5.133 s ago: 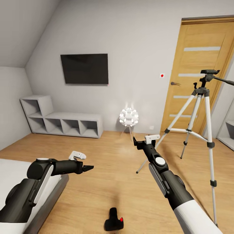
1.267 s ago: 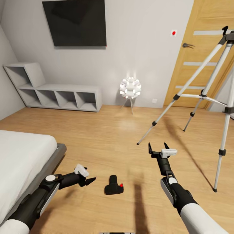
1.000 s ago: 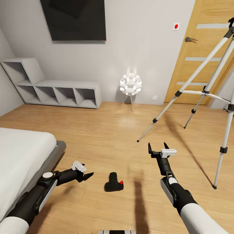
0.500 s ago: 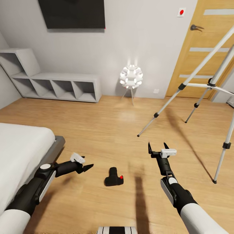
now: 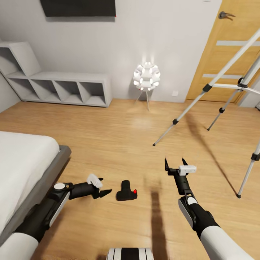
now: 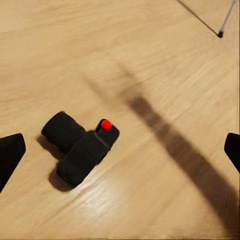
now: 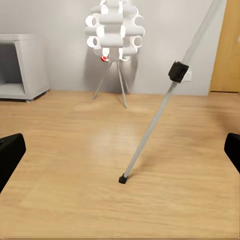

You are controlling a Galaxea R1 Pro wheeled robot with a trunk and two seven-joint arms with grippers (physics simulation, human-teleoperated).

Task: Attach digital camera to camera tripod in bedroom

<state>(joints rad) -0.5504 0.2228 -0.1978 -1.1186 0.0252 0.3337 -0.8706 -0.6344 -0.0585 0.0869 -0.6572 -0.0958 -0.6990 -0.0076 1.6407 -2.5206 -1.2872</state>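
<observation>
- The small black digital camera with a stubby lens and a red round button (image 5: 126,191) lies on the light wooden plank floor (image 5: 119,144), near the grey-framed bed with white bedding (image 5: 21,166).
- In the left wrist view the digital camera (image 6: 80,148) lies between the two black fingertips, and they do not touch it.
- The left gripper (image 5: 103,191) is low, just beside the digital camera, and its jaws stand wide apart with nothing in them.
- The right gripper (image 5: 175,164) is up in the air, also spread open and holding nothing.
- The tall silver-legged camera tripod (image 5: 224,86) stands well apart from the digital camera, by the wooden door (image 5: 231,54).
- The digital camera looks hard and small, so it is probably light and will not bend.
- Its smooth skin may be a bit slippery.
- The best place to hold looks like the boxy body, across its flat sides.
- The round lens could roll out of the jaws, and the red button should not get pushed.
</observation>
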